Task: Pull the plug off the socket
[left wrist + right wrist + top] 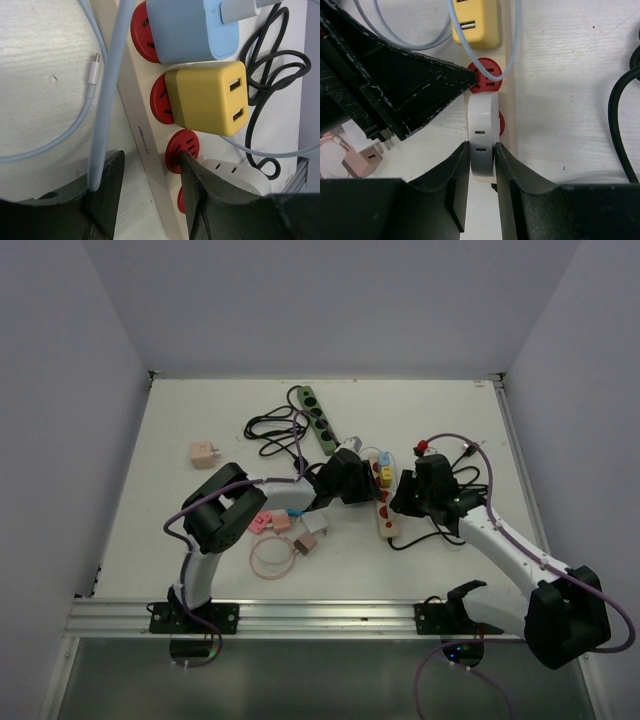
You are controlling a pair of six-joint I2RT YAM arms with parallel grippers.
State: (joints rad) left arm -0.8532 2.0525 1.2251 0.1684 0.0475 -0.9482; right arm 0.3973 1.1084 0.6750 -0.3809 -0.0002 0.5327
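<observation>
On the near side of the table (200, 410), past the aluminium rail (320, 615), pink adapters (272, 523) and a coiled pink cable (272, 558) are found left of the strip (506, 100). The white plug (482, 120) is seated in the strip's near half and is clamped from both sides by the right gripper (481, 146). The left gripper (150, 160) is held partly open across the strip's edge, one finger resting at the free red socket (182, 145) just beyond the plug. Next along the strip, a yellow adapter (205, 97) and a blue adapter (190, 25) are plugged in. A pale blue cable (107, 100) is draped over the strip, and a black cable (260, 75) is looped beside it. Farther back lie a peach cube (203, 453) and a green strip (318, 418). The table is white and enclosed by plain pale walls (330, 300).
</observation>
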